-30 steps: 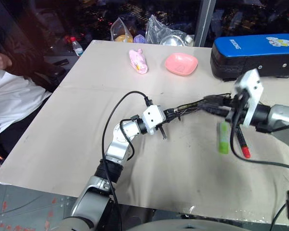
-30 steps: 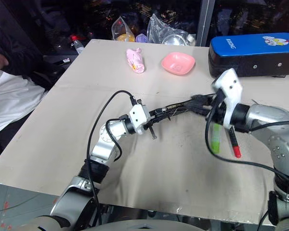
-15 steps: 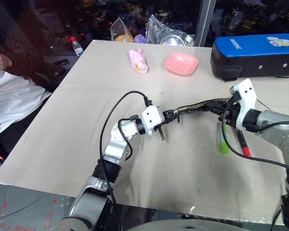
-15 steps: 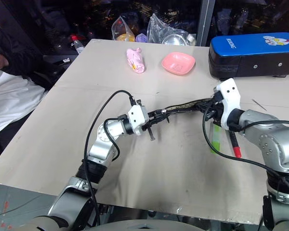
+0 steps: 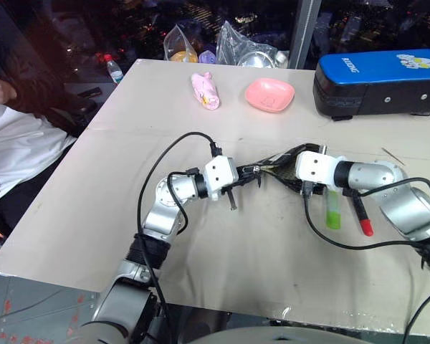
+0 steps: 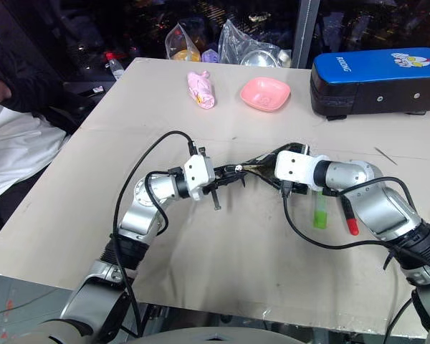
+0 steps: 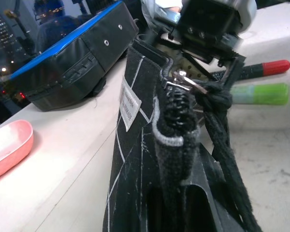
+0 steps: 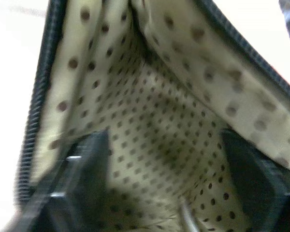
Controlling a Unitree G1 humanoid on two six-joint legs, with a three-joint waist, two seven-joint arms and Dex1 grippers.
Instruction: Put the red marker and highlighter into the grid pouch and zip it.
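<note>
The grid pouch [image 5: 278, 160] hangs just above the table's middle, black with white lines and a white label [image 7: 130, 102]. My left gripper [image 5: 251, 173] is shut on its left end by the zipper. My right gripper [image 8: 166, 179] is open, its fingers [image 8: 84, 166] spread inside the pouch's mouth against the dotted cream lining. In the left eye view it sits at the pouch's right end [image 5: 293, 166]. The lime-green highlighter [image 5: 332, 212] and the red marker [image 5: 361, 215] lie side by side on the table just right of the right gripper.
A big blue-and-black case [image 5: 380, 80] stands at the back right. A pink dish [image 5: 269, 94] and a pink wrapped item [image 5: 206, 90] lie at the back, with plastic bags [image 5: 236, 44] behind them. A person in white [image 5: 14, 147] sits off the table's left edge.
My right gripper has dropped, rolled over and moved left into the pouch's mouth, and its fingers have opened. The left gripper keeps its hold on the pouch.
</note>
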